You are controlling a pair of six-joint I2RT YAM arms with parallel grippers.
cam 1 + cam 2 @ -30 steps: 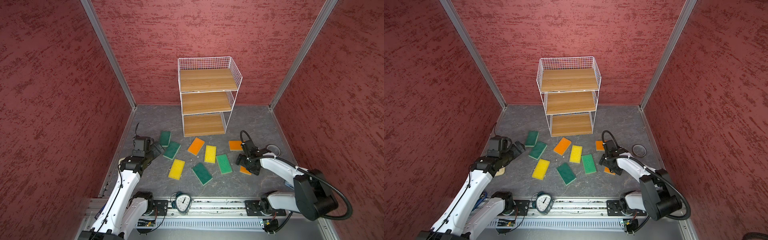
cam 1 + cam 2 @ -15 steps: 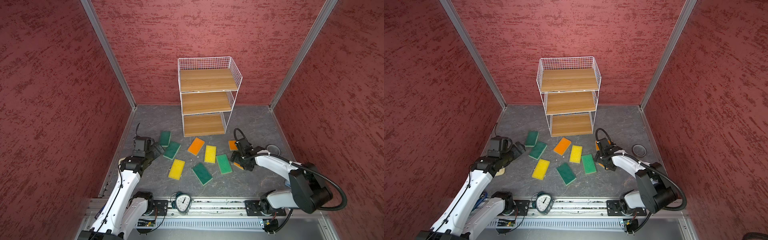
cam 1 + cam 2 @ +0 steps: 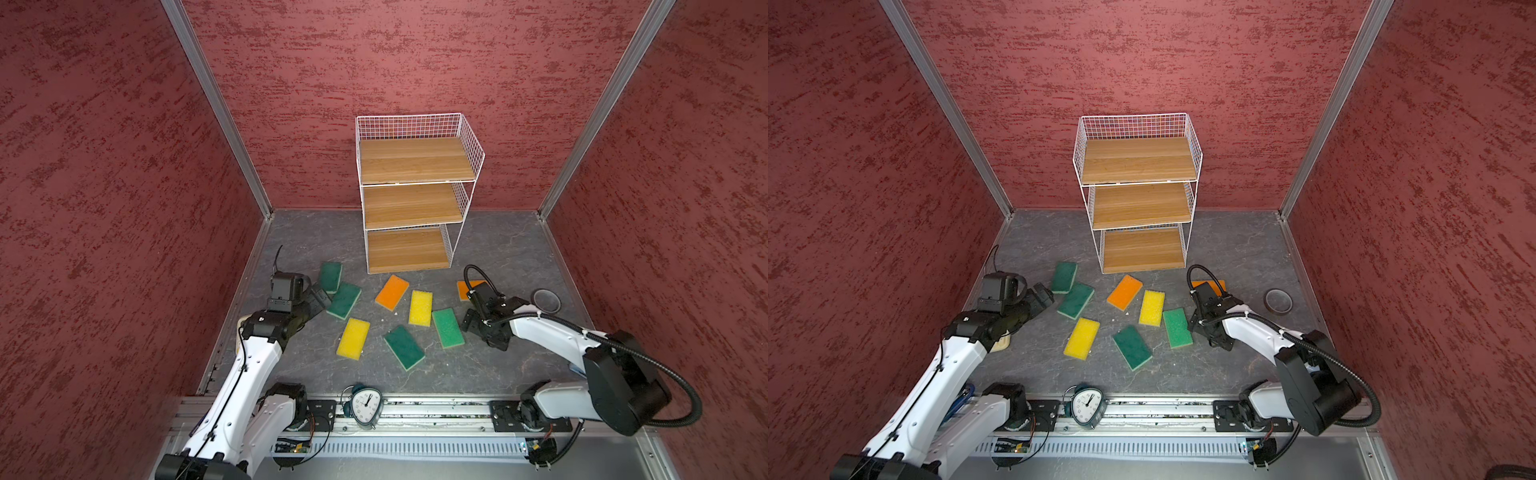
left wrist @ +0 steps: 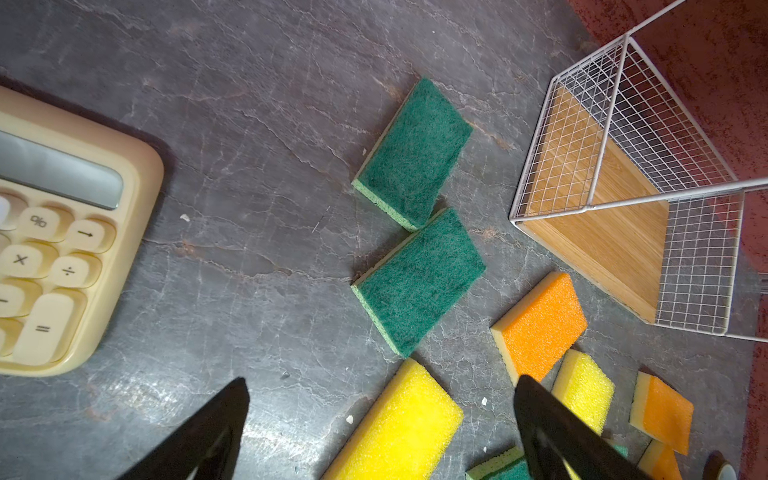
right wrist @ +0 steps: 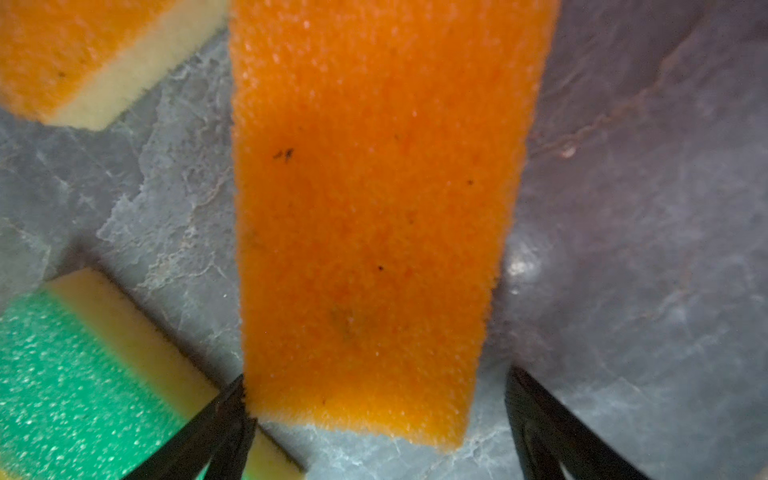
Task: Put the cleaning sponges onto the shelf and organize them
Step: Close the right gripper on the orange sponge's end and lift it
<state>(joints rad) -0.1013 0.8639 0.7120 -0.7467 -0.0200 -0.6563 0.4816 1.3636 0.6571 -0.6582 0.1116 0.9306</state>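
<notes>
The shelf [image 3: 415, 203] [image 3: 1138, 203], a white wire rack with three wooden boards, stands at the back with bare boards. Several cleaning sponges lie on the grey floor in front: three dark green [image 3: 331, 276] [image 3: 344, 300], two yellow [image 3: 420, 307] [image 3: 353, 338], one lighter green [image 3: 448, 328] [image 3: 404, 347], three orange [image 3: 469, 289]. My left gripper [image 3: 318, 297] [image 4: 380, 386] hangs open beside two of the dark green sponges [image 4: 415, 286]. My right gripper [image 3: 482, 328] [image 5: 374, 386] is open, low over an orange sponge [image 5: 365, 208] lying between its fingers; one finger touches its edge.
A cream calculator [image 4: 62, 232] lies by the left wall under my left arm. A dark round ring [image 3: 545, 300] sits at the right. An alarm clock [image 3: 365, 406] stands on the front rail. Red walls close in three sides.
My right gripper has shifted left, coming over the orange sponge that lay beside it. The left arm has barely moved.
</notes>
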